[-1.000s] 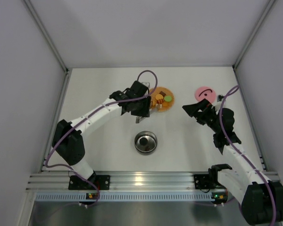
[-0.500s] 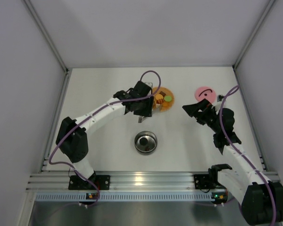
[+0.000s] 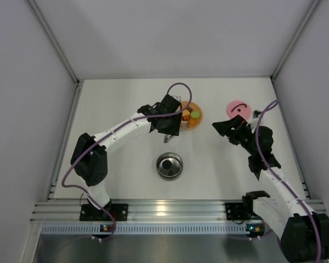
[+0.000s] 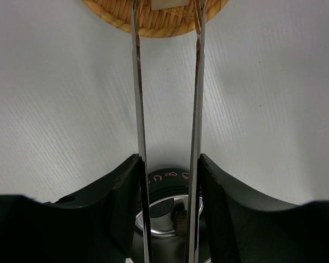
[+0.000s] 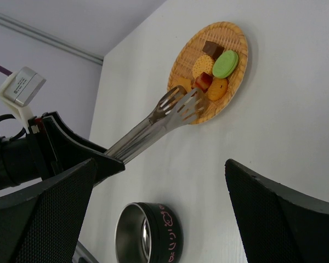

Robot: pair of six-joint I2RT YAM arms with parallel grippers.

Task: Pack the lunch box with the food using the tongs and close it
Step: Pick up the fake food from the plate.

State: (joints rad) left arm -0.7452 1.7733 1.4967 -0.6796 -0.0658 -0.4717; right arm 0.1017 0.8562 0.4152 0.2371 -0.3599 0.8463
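My left gripper (image 3: 172, 123) (image 4: 168, 159) is shut on the silver tongs (image 4: 138, 93) (image 5: 153, 123), pressing their two long arms partly together. The tongs' scalloped tips hover slightly apart over the near edge of the woven plate (image 5: 238, 52) (image 3: 197, 121), right beside the food (image 5: 213, 68) (image 3: 192, 114); I see nothing gripped between them. The steel lunch box (image 3: 169, 165) (image 5: 148, 233) (image 4: 162, 219) stands below the plate with dark pieces inside. Its pink lid (image 3: 237, 108) lies on the table at the right. My right gripper (image 3: 223, 128) (image 5: 159, 164) hangs open and empty, just below the lid.
White walls and metal corner posts (image 3: 55, 44) enclose the table on three sides. An aluminium rail (image 3: 170, 208) with both arm bases runs along the near edge. A purple cable (image 3: 178, 87) loops above the left wrist.
The left arm has carried the tongs to the right, toward the woven plate, and they have opened slightly. The right arm has not moved.
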